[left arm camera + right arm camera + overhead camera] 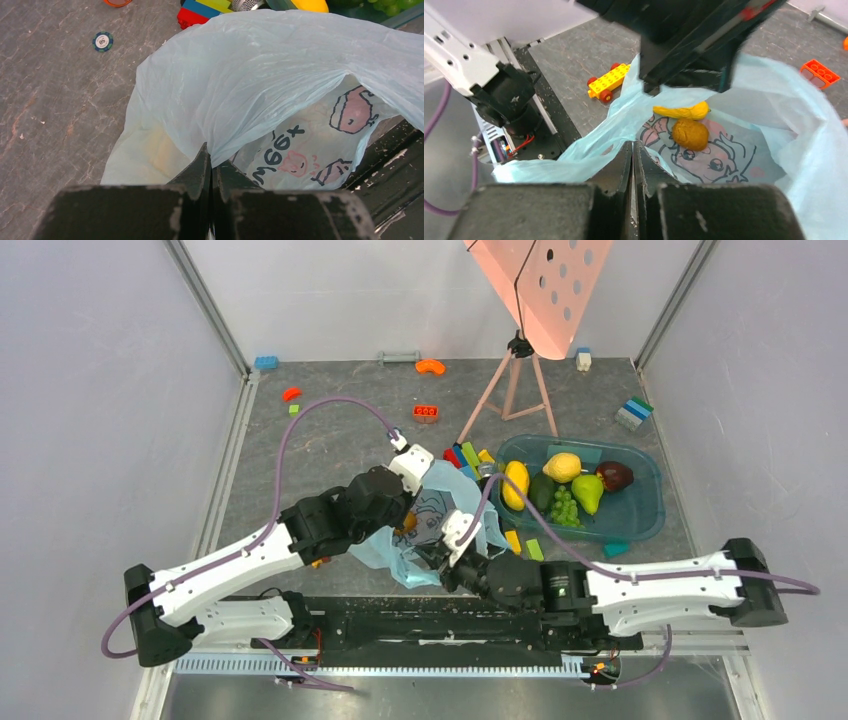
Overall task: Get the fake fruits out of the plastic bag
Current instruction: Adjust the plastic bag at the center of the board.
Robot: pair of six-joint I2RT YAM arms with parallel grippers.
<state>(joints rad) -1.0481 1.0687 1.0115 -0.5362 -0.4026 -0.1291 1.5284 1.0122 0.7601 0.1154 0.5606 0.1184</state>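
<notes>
The light blue plastic bag (pixel 440 515) lies crumpled between my two arms, its mouth held open. My left gripper (pixel 398 525) is shut on the bag's far rim, which shows in the left wrist view (pixel 212 159). My right gripper (pixel 437 562) is shut on the near rim, which shows in the right wrist view (pixel 633 146). Inside the bag lie a small orange (pixel 690 133) and a thin yellow piece (pixel 681 111). A lemon (pixel 562 467), a green pear (pixel 587 492) and a maroon plum (pixel 614 476) lie in the teal tub (pixel 645 515).
The tub, right of the bag, also holds green grapes (pixel 565 508) and a long yellow fruit (pixel 515 485). Coloured bricks (pixel 468 456) lie between bag and tub. A tripod (pixel 520 380) stands behind. A red brick (pixel 426 412) and a yellow toy car (pixel 609 81) lie nearby.
</notes>
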